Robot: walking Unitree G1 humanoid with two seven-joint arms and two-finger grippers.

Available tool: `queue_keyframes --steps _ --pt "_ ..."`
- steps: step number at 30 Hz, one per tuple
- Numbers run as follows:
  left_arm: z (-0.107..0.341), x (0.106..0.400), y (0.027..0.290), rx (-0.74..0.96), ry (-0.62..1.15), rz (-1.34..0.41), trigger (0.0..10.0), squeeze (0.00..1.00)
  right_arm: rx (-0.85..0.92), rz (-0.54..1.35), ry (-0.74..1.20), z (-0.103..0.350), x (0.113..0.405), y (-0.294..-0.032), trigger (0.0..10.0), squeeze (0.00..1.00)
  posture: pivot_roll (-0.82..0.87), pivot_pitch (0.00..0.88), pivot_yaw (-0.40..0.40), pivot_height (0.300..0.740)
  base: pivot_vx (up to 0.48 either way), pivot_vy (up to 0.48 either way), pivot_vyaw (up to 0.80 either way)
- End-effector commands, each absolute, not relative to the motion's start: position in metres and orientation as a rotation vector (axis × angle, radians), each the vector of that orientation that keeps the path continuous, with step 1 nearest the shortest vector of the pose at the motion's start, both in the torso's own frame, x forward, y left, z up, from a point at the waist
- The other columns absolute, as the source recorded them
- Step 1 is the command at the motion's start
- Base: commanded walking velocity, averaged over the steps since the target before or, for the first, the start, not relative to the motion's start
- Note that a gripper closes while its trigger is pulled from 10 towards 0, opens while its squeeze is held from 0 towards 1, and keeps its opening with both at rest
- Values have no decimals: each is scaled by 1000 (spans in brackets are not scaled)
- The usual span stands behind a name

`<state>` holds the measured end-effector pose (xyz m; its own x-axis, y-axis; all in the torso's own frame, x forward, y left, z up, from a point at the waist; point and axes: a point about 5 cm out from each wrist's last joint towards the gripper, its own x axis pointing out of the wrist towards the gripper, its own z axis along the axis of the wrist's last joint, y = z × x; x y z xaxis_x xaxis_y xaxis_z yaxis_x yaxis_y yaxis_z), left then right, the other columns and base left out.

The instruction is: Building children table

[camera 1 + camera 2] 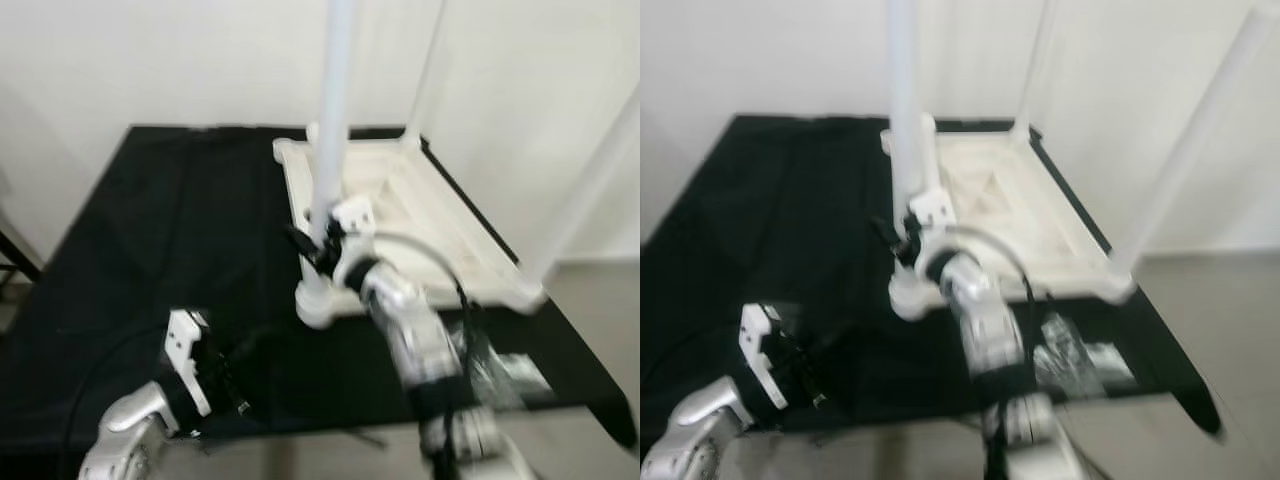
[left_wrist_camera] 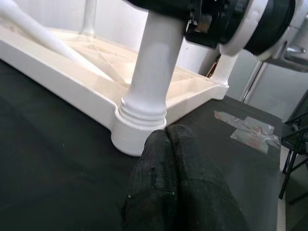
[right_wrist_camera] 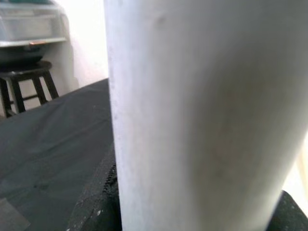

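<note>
A white children's table top [image 1: 452, 232] lies upside down on a black cloth. Three white legs stand up from its corners. The near-left leg [image 1: 331, 120] sits in its corner socket [image 2: 137, 134]. My right gripper [image 1: 316, 246] is shut on this leg just above the socket. In the right wrist view the leg [image 3: 192, 115] runs between the black fingers [image 3: 91, 209]. My left gripper [image 2: 166, 139] is shut with nothing in it. It hovers low over the cloth, just short of the socket, and its arm [image 1: 185, 365] comes in from the front left.
The black-covered work table [image 1: 150, 230] stands against a white wall. A clear plastic bag [image 1: 510, 370] lies near the front right edge. The far leg [image 1: 425, 70] and the near-right leg [image 1: 590, 180] rise tall. A dark stool [image 3: 29, 82] stands off to one side.
</note>
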<state>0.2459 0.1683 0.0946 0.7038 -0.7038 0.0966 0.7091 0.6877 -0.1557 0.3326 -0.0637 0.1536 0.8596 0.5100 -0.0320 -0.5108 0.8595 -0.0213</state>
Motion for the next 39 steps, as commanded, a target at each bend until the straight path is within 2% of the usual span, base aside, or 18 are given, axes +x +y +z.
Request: queue_keyframes --steps 1,5,6,9,10,12,15,16,17,18,27,28,30,31,39 --pt "93 246 167 -182 -18 -810 10000 0 -99 486 270 102 314 -73 0 0 28 50 -64 740 0 0 0" --pt "92 245 167 -180 -16 -812 10000 0 -108 555 249 107 316 -63 0 0 32 45 -62 740 0 0 0" --pt "92 245 167 -176 -16 -810 10000 0 -134 581 245 110 316 -57 2157 0 32 45 -62 740 0 0 0" --pt "92 245 167 -174 -16 -809 10000 0 -151 596 244 112 315 -53 2157 0 32 45 -62 740 0 0 0" --pt "92 246 166 -176 -13 -814 10000 0 -71 669 187 130 320 -48 10000 1000 29 39 -49 740 0 0 0" --pt "92 247 165 -178 -12 -817 10000 0 -30 719 135 144 323 -48 10000 1000 28 39 -49 740 0 0 0" --pt "93 248 163 -181 -14 -819 10000 0 -28 903 -58 181 326 -50 10000 1000 29 37 -58 740 0 0 0" --pt "93 249 163 -182 -15 -818 10000 0 -12 958 -80 187 324 -51 10000 475 29 37 -59 740 0 0 0" --pt "93 249 163 -182 -15 -818 10000 0 -12 958 -80 187 324 -51 10000 475 29 37 -59 740 0 0 0" --pt "94 250 162 -181 -18 -817 10000 0 -15 1026 -91 191 323 -55 10000 0 32 36 -63 740 0 0 0" --pt "95 250 161 -182 -28 -814 10000 0 -130 1232 28 175 335 -83 10000 0 28 33 -67 740 0 0 0" --pt "95 250 161 -183 -28 -815 10000 0 -132 1253 48 174 340 -87 6824 0 22 33 -68 740 0 0 0" --pt "95 250 161 -184 -28 -815 10000 0 -130 1265 58 173 343 -89 6824 0 22 33 -68 740 0 0 0" --pt "94 249 161 -185 -28 -816 10000 0 -120 1272 62 176 347 -92 0 0 20 31 -69 740 0 0 0" --pt "94 247 162 -185 -29 -815 10000 0 -83 1288 61 180 354 -97 0 0 25 35 -73 740 0 0 0"
